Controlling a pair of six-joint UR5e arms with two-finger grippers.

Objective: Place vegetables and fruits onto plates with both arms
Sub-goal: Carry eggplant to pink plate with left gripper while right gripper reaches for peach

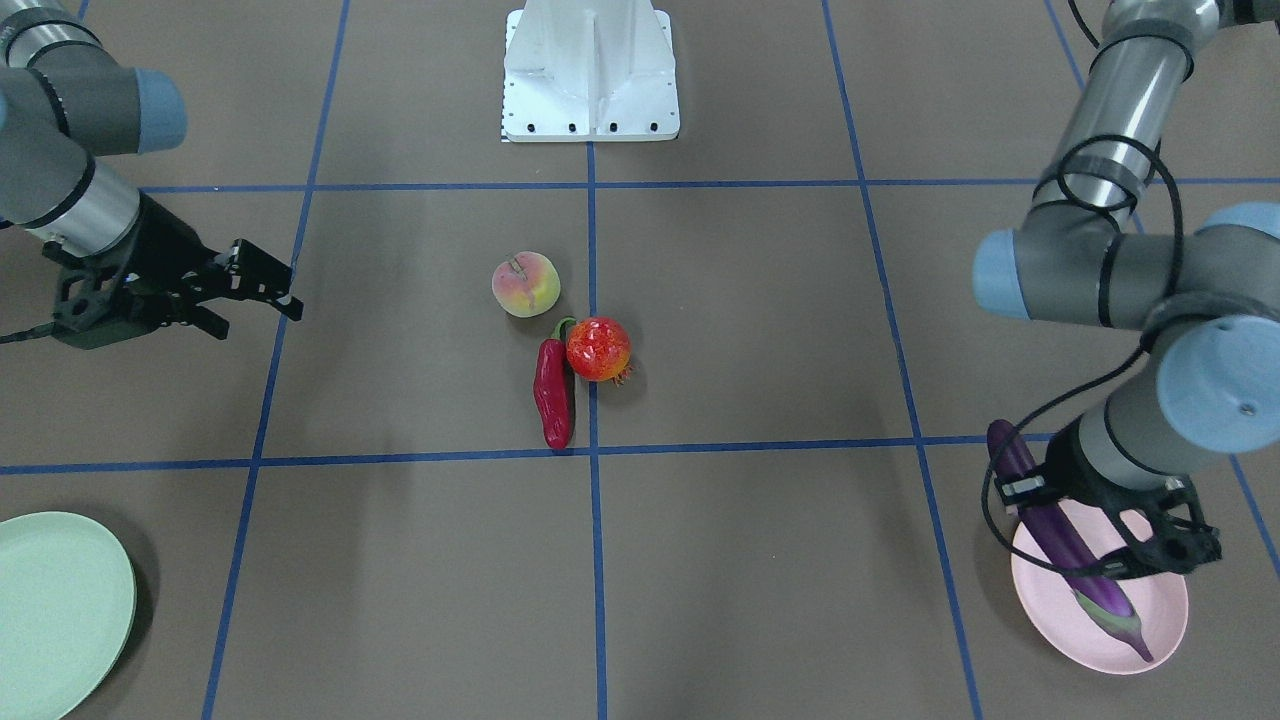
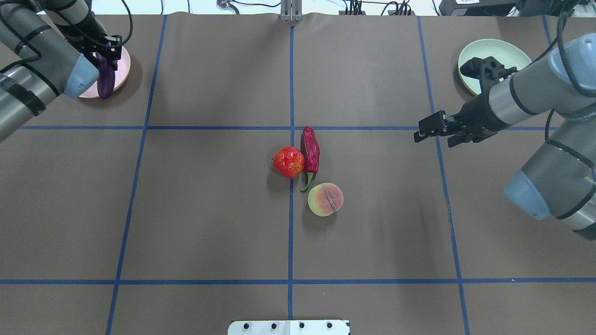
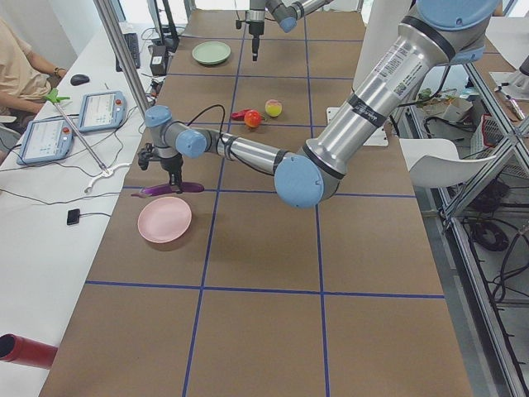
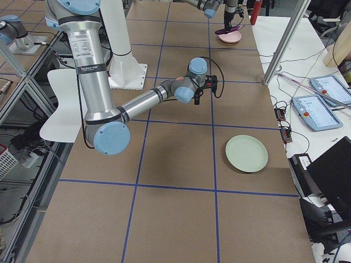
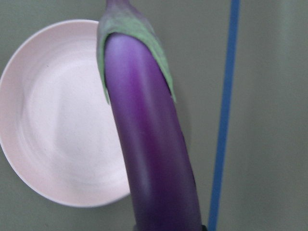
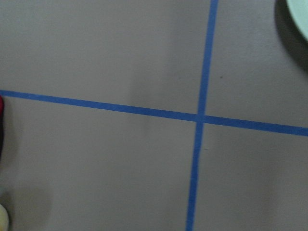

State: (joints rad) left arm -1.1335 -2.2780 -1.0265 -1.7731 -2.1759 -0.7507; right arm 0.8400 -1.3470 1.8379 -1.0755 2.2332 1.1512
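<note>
Front view: I'm seeing left gripper [image 1: 1075, 532] clamping eggplant [image 1: 1106, 598] mid-length and holding it over pink plate [image 1: 1165, 605]. Right gripper [image 1: 260, 318] is hovering, jaws apart. Mint plate [image 1: 60, 610] is sitting at lower left, showing bare surface. Peach [image 1: 526, 284], pomegranate [image 1: 598, 348] and chili [image 1: 553, 395] are lying mid-scene, chili touching pomegranate.

Overhead view: trio is lying well apart from both plates.

Left side view: eggplant is hanging raised above plate's far edge.

Left wrist view: I'm seeing cap end reaching across plate's right part, with plate surface showing bare beside it.
</note>
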